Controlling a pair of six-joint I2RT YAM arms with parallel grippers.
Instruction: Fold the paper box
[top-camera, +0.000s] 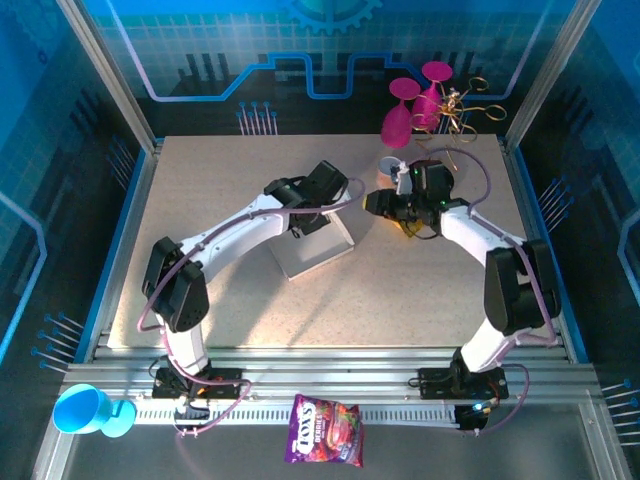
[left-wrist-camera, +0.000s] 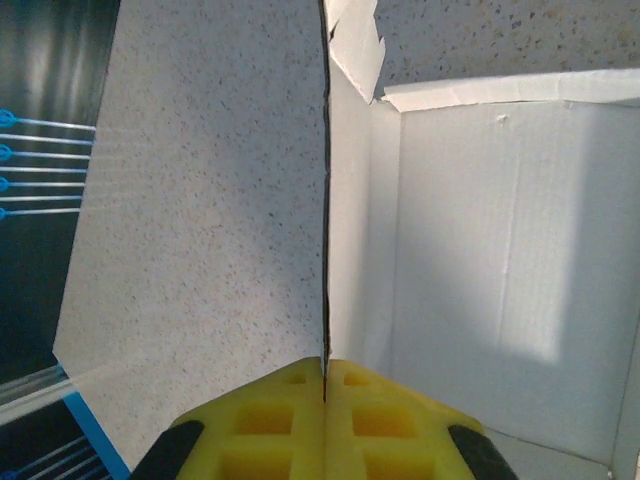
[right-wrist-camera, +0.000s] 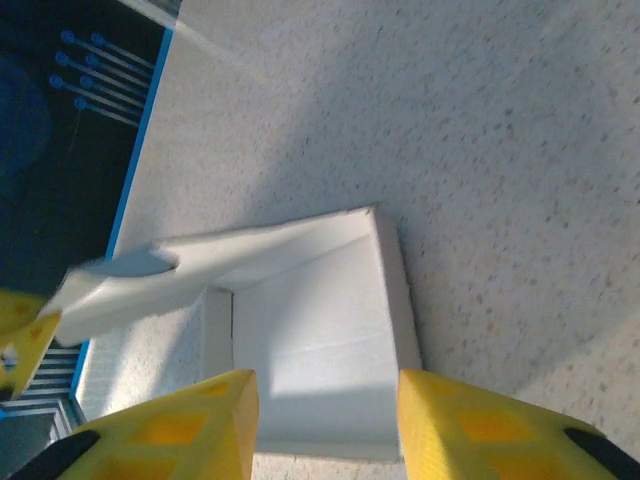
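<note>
Currently the left pincer (left-wrist-camera: 325, 388) pinches a wall of the paper box (left-wrist-camera: 500, 250); right pincer (right-wrist-camera: 325, 388) spread.

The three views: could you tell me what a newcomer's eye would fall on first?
The paper box at the centre of the table, one upright wall pinched by the left gripper. The right gripper hovers open nearby, and two pink glasses sit at the far right.
</note>
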